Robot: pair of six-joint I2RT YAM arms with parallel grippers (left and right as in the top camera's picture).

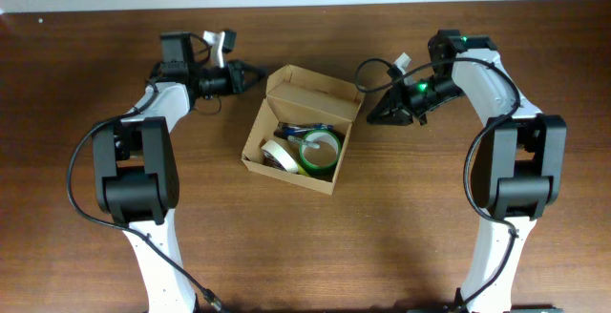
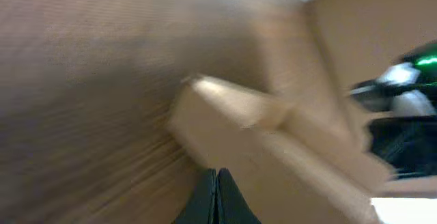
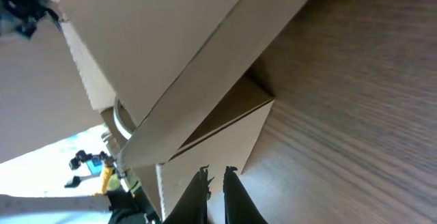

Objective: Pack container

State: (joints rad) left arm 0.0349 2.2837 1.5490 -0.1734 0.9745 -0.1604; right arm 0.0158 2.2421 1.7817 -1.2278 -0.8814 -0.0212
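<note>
Box (image 1: 315,92) sat mid-bench (image 1: 401,218) between the arms, lid flap raised at the far side. Inside: green tape roll (image 1: 322,151), white roll (image 1: 278,156), pens (image 1: 304,129). Left claw (image 1: 256,73) pressed together, empty, just beside the flap's far left corner; contact unclear. Right claw (image 1: 374,117) all but pressed together, pinching nothing, near the right wall.

Container (image 3: 171,53), lid flap open, possibly a tape roll (image 3: 121,120) inside, right hand (image 3: 216,176) closed nearby, wooden table (image 3: 355,115).
</note>
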